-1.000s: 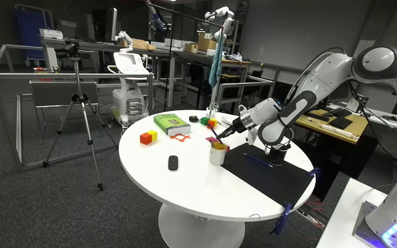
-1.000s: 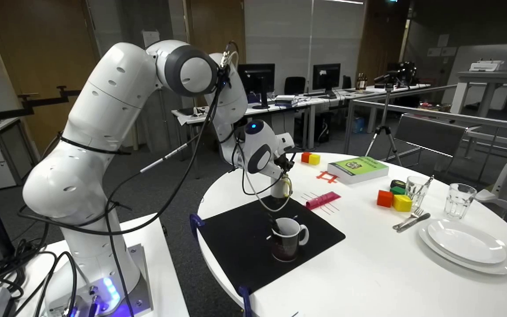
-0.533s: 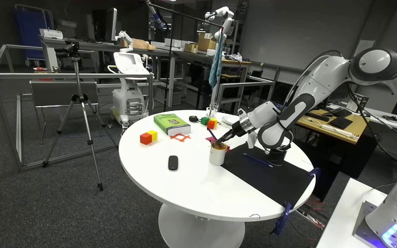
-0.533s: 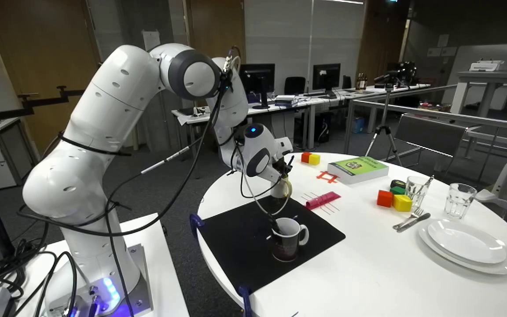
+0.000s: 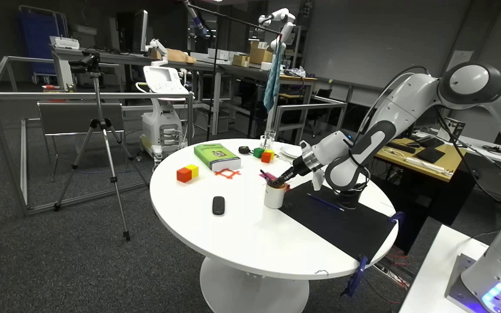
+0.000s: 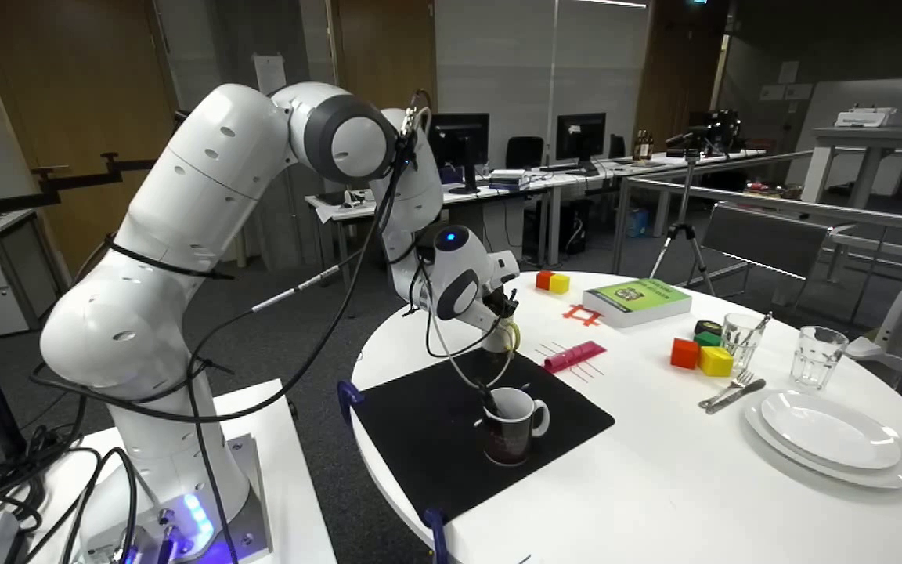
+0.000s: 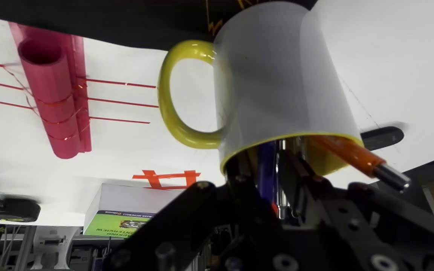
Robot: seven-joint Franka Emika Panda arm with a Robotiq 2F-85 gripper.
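Note:
A white mug [image 7: 269, 75] with a yellow handle [image 7: 168, 94] and yellow rim holds several pens. My gripper [image 7: 270, 165] reaches tilted into its mouth, fingers parted. Between them show a purple pen [image 7: 266, 165] and a silver pen, apparently standing loose in the mug. An orange pen [image 7: 352, 154] leans out over the rim, outside the fingers. In an exterior view a dark pen [image 5: 266, 175] sticks out of the mug, leaning away from my gripper [image 5: 278, 181]. The fingertips are partly dark and blurred in the wrist view; whether they touch the rim I cannot tell.
A black mat [image 6: 420, 423] beside the mug carries a dark mug [image 6: 507, 442] with pens and a blue pencil [image 5: 325, 202]. A pink roll [image 7: 53, 94], a black phone-like object [image 5: 218, 205], a green book [image 5: 217, 156], cubes [image 6: 684, 352], glasses and plates [image 6: 831, 427] stand around.
My gripper has come down toward the mug and tilted lower. The dark pen, raised and slanting at the fingers a second ago, has sunk deeper into the mug.

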